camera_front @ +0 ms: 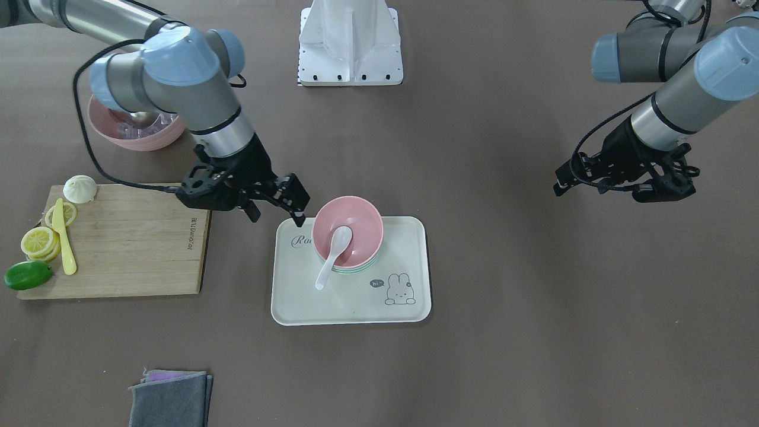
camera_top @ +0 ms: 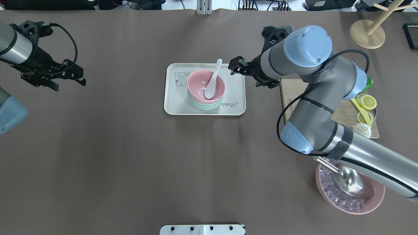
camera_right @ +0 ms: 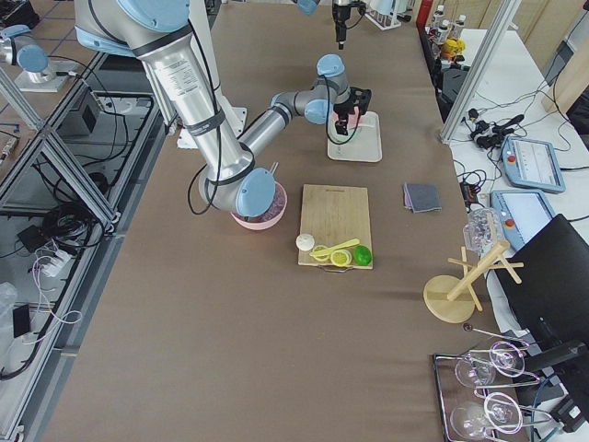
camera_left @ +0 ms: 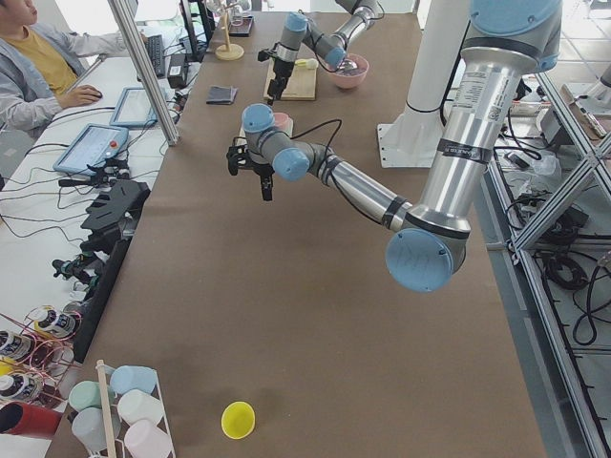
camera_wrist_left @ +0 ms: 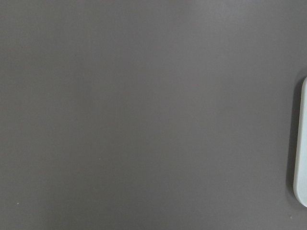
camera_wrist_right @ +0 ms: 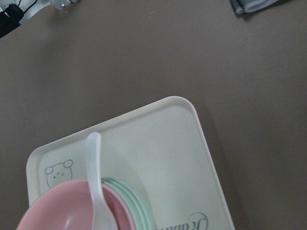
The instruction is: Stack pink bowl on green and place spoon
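Your right pincer (camera_front: 277, 218) hung spread wide with nothing in it. It was just over the corner of the tray (camera_front: 350, 302), close beside the bowls but not touching them. Your left pincer (camera_top: 70, 85) was far off on the other side, over the bare worktop (camera_front: 533, 326). It looked spread and empty too.

Right next to the right pincer, the pink bowl (camera_front: 363, 228) sat inside the green bowl (camera_top: 205, 106), and only the green rim peeked out below it. Both stood on the tray. The white spoon (camera_front: 332, 255) lay in the pink bowl. Its scoop end was down inside, and its handle leaned on the rim and poked out over the tray.

To me, the job looked as good as done, and you only had to pull the right arm away without bumping anything.

The spoon looked light, hard and smooth, so I think it would slip easily. If you had to move it, the best place to pinch was the middle of the handle, where it stuck out past the rim. The bowls looked light and stiff too. A small knock could slide them on the smooth tray or tip the spoon out. For a bowl, the rim was the place to hold.
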Available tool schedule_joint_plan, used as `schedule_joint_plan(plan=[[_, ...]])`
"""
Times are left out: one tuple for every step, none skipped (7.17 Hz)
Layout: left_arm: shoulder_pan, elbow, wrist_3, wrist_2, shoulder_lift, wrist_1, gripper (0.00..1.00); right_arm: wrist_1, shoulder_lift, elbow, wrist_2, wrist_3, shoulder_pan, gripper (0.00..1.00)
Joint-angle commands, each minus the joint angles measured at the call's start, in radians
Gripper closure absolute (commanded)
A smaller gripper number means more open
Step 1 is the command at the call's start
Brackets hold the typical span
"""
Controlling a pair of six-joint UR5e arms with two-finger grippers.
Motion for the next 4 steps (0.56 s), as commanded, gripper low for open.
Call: schedule_joint_plan(plan=[[-0.04, -0.035, 0.17, 0.037, 0.156, -0.003, 0.01, -0.021, -0.204, 0.048, 0.097, -0.328, 0.152, 0.0], [-0.051, -0.035, 0.335, 0.094, 0.245, -0.026, 0.01, -0.021, -0.286, 0.029, 0.117, -0.566, 0.235, 0.0], [-0.098, -0.028, 0.421, 0.087, 0.285, -0.055, 0.01, -0.017, -0.306, -0.034, 0.232, -0.717, 0.342, 0.0], [-0.158, -0.025, 0.482, 0.082, 0.319, -0.074, 0.01, -0.013, -0.325, -0.115, 0.349, -0.858, 0.466, 0.0]])
